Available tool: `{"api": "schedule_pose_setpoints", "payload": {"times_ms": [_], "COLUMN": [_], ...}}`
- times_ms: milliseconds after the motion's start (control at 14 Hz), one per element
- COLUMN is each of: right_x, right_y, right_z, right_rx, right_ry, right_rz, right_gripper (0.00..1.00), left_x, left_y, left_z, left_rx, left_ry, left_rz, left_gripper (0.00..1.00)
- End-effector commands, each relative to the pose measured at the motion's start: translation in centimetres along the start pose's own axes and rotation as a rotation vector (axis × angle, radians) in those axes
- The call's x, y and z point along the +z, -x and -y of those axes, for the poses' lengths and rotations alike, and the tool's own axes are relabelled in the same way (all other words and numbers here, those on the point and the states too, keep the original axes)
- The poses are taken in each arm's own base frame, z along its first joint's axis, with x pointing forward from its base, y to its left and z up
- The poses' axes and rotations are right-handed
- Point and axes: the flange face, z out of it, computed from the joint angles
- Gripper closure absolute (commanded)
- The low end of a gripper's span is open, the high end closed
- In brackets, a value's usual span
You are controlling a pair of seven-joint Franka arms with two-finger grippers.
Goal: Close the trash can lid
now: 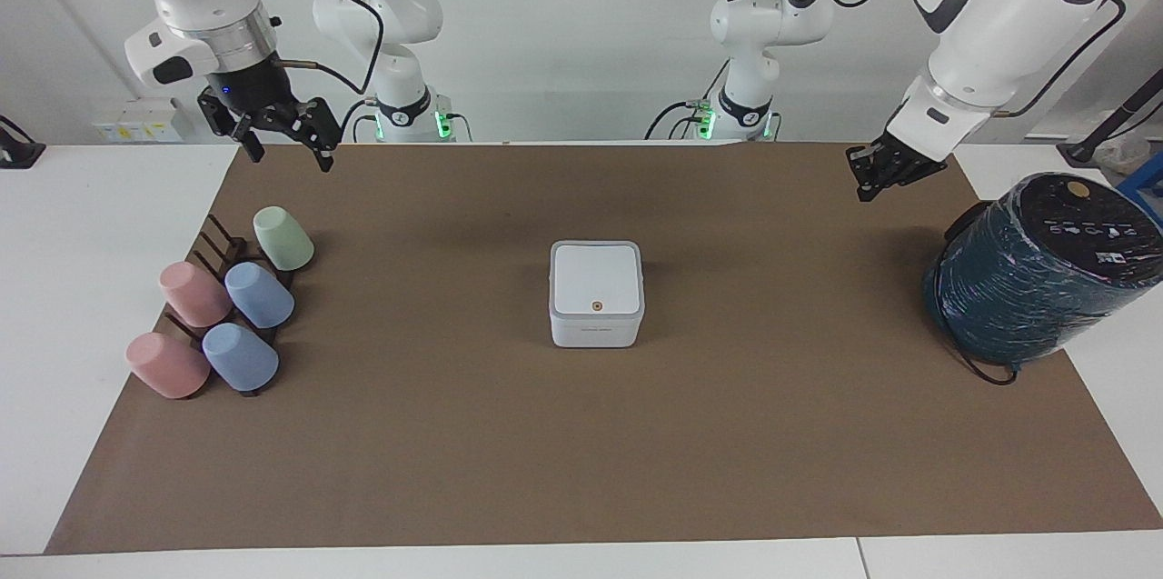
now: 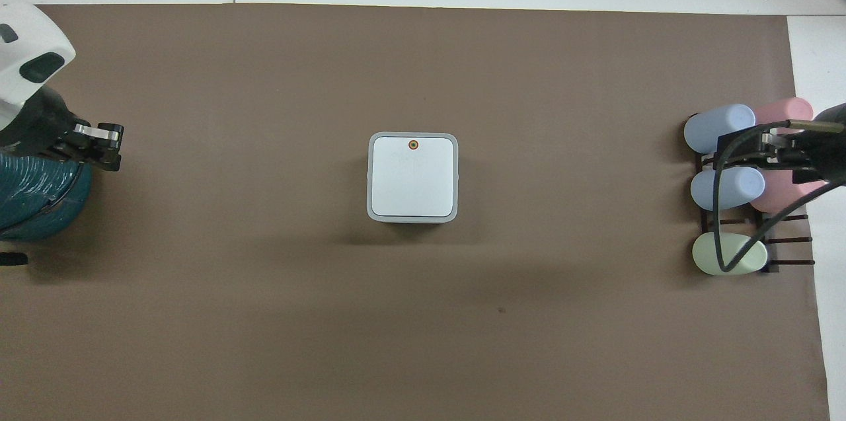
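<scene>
The small white trash can [image 1: 596, 332] stands in the middle of the brown mat; it also shows in the overhead view [image 2: 412, 218]. Its lid [image 1: 596, 277] lies flat on top, orange dot up at the edge farther from the robots, as the overhead view [image 2: 413, 176] also shows. My left gripper [image 1: 865, 188] is shut and empty, raised over the mat beside the teal cylinder, well apart from the can; the overhead view [image 2: 109, 147] shows it too. My right gripper [image 1: 289, 156] is open and empty, waiting above the cup rack.
A large dark teal wrapped cylinder [image 1: 1036, 274] stands at the left arm's end of the mat. A dark rack [image 1: 223, 252] with several pastel cups lies at the right arm's end. The brown mat [image 1: 581, 452] covers most of the white table.
</scene>
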Motion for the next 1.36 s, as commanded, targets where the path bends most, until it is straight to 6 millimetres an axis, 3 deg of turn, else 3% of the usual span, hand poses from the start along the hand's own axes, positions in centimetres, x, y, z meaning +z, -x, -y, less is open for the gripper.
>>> {"api": "schedule_pose_setpoints", "payload": {"times_ms": [0, 71, 357, 786, 1286], "right_x": [-0.1, 0.0, 0.0, 0.0, -0.1], "right_y": [0.6, 0.5, 0.5, 0.5, 0.6], "right_z": [-0.3, -0.3, -0.4, -0.4, -0.3], "right_rx": [-0.006, -0.006, -0.006, -0.006, -0.008], "right_ry": [-0.014, -0.015, -0.014, -0.014, -0.014], "right_rz": [0.001, 0.003, 0.003, 0.003, 0.001], "right_gripper": [0.00, 0.00, 0.00, 0.00, 0.00], "left_x": [-1.9, -2.2, -2.6, -3.5, -3.7], "left_y": [1.9, 2.2, 2.3, 1.0, 0.9], "left_z": [0.3, 0.2, 0.0, -0.3, -0.4], "left_rx": [0.039, 0.041, 0.045, 0.055, 0.054], "left_ry": [-0.042, -0.043, -0.044, -0.045, -0.043], "left_rz": [-0.012, -0.018, -0.035, -0.144, -0.161], "left_gripper": [0.95, 0.80, 0.00, 0.00, 0.00]}}
